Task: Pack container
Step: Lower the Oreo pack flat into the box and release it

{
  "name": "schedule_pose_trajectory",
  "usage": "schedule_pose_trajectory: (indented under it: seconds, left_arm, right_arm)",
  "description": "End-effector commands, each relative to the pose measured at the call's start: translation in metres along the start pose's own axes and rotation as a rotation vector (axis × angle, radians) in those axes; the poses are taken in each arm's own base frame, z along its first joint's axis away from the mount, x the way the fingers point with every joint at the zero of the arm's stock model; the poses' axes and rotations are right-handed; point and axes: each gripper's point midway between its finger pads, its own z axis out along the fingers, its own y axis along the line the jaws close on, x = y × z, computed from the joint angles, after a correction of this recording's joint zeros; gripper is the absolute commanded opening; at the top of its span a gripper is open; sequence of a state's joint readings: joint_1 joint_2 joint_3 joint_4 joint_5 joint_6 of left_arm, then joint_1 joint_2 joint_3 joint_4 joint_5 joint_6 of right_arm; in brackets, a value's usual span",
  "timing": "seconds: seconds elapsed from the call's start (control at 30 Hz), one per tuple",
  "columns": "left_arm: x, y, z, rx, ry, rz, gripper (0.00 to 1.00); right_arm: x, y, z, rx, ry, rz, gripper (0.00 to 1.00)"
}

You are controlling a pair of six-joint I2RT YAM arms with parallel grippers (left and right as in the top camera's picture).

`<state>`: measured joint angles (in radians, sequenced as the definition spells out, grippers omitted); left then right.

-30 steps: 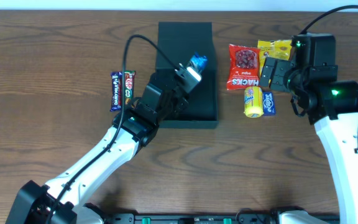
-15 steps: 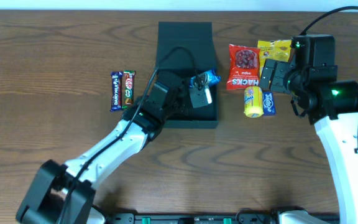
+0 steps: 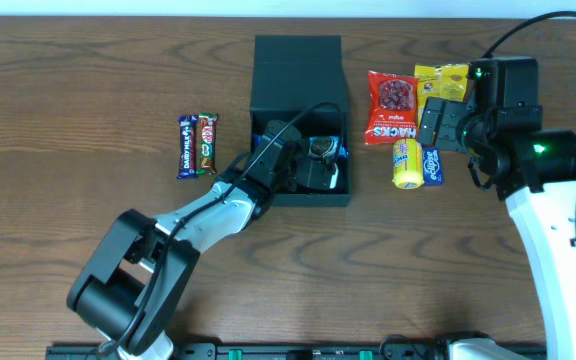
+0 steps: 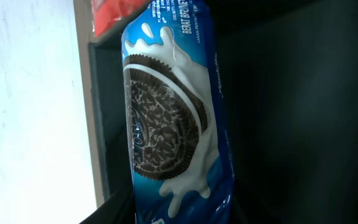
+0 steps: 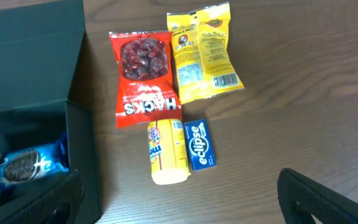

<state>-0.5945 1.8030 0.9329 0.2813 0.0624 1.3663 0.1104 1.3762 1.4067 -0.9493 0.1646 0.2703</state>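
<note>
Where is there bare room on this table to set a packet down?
Bare wood lies left of the chocolate bars, and along the front between the left arm and right arm. It is crowded right of the container, where the Hacks packet, yellow packet, yellow tube and eclipse box cluster.

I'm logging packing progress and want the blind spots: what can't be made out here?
- Left gripper, open or shut: the Oreo packet fills the middle of the left wrist view with only dark bits of the fingers showing on both sides at the bottom. Overhead it is too small and dark.
- Container floor: dark and partly under the left arm overhead, and cut off by the left edge in the right wrist view.
- Yellow packet brand: print too small.
</note>
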Motion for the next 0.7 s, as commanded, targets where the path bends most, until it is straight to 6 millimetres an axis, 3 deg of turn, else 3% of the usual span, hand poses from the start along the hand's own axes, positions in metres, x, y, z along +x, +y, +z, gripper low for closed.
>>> schedule_pose_trajectory:
  seconds: [0.0,0.13,0.27,0.3,0.43,0.67]
  left_arm:
    - [0.003,0.013,0.008,-0.042,0.013,0.047,0.06]
    - [0.004,0.011,0.016,-0.054,0.01,0.046,0.09]
    - [0.003,0.012,0.016,-0.063,0.008,0.03,0.49]
    - [0.003,0.015,0.016,-0.074,0.009,0.019,0.7]
    - [0.004,0.03,0.015,-0.14,0.016,-0.06,0.95]
    - [0.015,0.055,0.009,-0.258,0.076,-0.183,0.95]
  right_arm:
    - [0.0,-0.003,0.0,0.005,0.0,0.007,0.99]
    - [0.0,-0.003,0.0,0.005,0.0,0.007,0.99]
    - [0.0,-0.003,0.0,0.005,0.0,0.007,0.99]
    - [0.0,-0.003,0.0,0.005,0.0,0.007,0.99]
    - [0.0,-0.003,0.0,0.004,0.0,0.008,0.99]
    - [0.0,-0.003,0.0,0.004,0.0,0.008,0.99]
